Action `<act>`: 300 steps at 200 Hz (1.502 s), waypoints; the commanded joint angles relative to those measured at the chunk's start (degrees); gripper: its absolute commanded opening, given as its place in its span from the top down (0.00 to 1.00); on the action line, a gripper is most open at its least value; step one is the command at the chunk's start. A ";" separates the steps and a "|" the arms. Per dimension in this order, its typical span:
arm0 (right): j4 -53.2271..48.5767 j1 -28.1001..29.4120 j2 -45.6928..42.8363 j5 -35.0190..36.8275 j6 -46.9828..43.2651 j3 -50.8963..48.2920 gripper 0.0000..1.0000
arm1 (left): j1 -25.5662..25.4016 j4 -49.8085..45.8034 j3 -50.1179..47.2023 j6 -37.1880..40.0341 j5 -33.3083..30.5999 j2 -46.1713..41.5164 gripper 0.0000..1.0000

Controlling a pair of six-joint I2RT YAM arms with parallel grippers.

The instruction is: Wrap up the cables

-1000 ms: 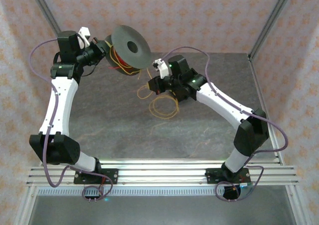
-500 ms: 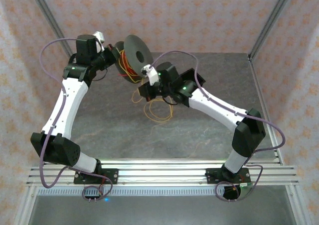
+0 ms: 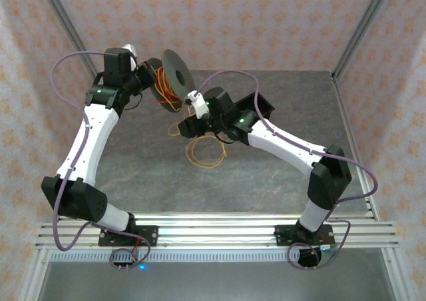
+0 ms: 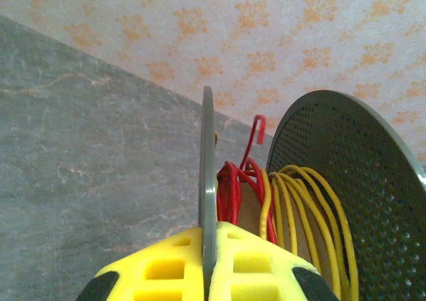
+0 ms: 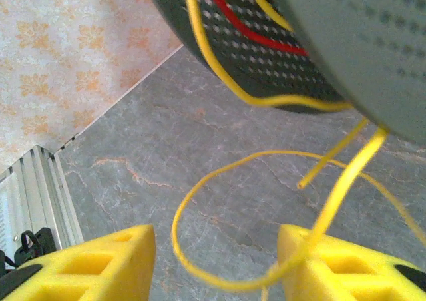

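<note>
I'm looking at a grey, marble-veined table (image 3: 286, 174). Loose loops of yellow cable (image 3: 203, 166) lie on it around its middle, a touch closer to the left edge than the right.

the right wrist view's top edge cuts off the spool (image 5: 373, 48), its right edge the yellow cable (image 5: 175, 229).

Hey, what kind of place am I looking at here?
Probably a robot test cell in a lab: left arm and right arm bolted to an aluminium rail, grey tabletop, patterned backdrop walls.
</note>
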 commanded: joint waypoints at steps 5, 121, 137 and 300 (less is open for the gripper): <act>-1.98 -3.11 -7.72 0.27 1.79 0.37 0.38 | 0.15 4.06 4.91 1.63 -0.19 -2.80 1.00; 5.27 -17.65 -23.19 -11.61 11.06 -23.56 0.22 | 0.37 -1.06 13.83 0.79 4.44 -3.54 1.00; 7.15 -18.96 -20.89 -14.03 11.39 -25.05 0.23 | 0.40 -2.48 16.22 0.43 6.00 -3.44 1.00; 3.77 -27.77 -0.46 -30.29 -0.06 -5.19 0.40 | 2.68 -9.83 33.83 -3.25 17.35 -0.11 1.00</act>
